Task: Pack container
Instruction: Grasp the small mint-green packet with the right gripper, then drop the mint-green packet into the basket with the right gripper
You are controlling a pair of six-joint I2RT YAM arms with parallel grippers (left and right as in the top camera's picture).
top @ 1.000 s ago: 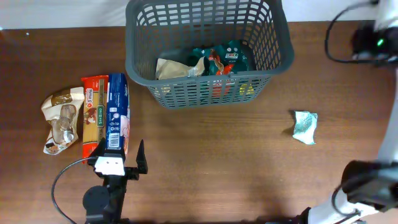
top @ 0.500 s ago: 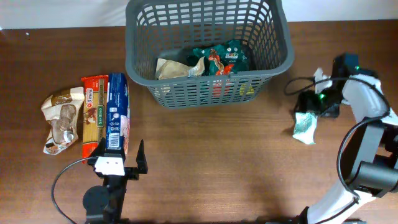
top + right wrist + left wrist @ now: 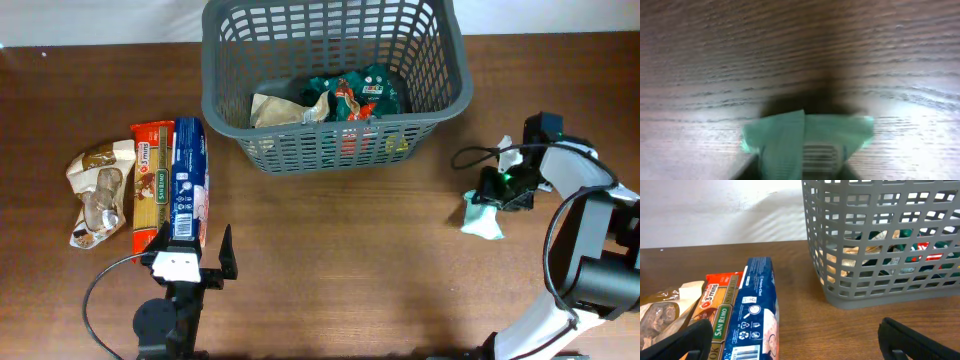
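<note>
One container (image 3: 335,150) sits mouth up, its long axis running left-right.

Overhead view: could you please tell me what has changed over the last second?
The right tool swung in from the far right onto the green packet, which slid slightly left; grip unclear. The basket, left tool and left packets stayed put.

The dark grey, lattice-sided container (image 3: 300,150) stands upright at the overhead view's top centre, food packets (image 3: 345,98) lying inside.
</note>
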